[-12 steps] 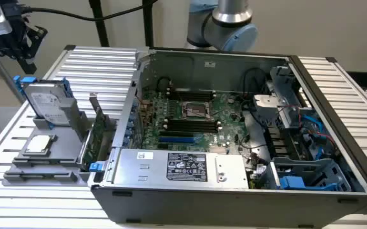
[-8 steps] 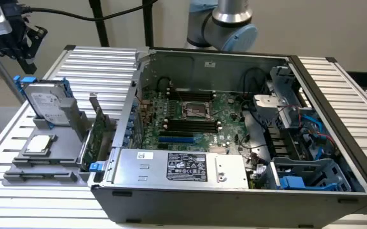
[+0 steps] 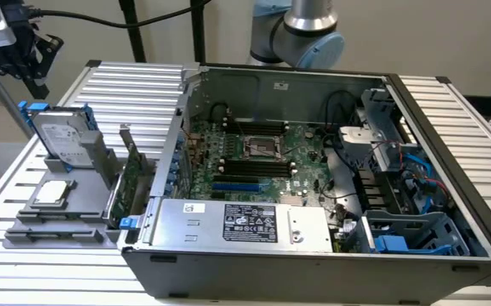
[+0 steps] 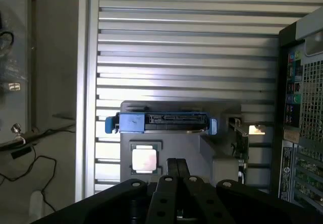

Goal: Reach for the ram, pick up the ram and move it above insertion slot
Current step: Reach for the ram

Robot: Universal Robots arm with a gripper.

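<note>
Exterior view: set high and off the arm, tilted down over the open computer case [image 3: 314, 268] at middle range, slatted table [image 3: 126, 83] around it, gripper [image 3: 31, 70] in the upper corner on the exterior view's left. Wrist view: mounted behind the gripper [image 4: 177, 161], aimed straight down past the jaws, well above the table. Shared ground: gray holder [image 3: 58, 239] [image 4: 181, 143] below the jaws, carrying hard drive [image 3: 58, 137] [image 4: 161, 123] seen edge-on from above, processor chip [image 3: 50, 193] [image 4: 144, 159] and expansion card [image 3: 129, 185] [image 4: 241, 143]; also the case's outer wall [image 4: 303, 133], off to one side of the jaws.
</note>
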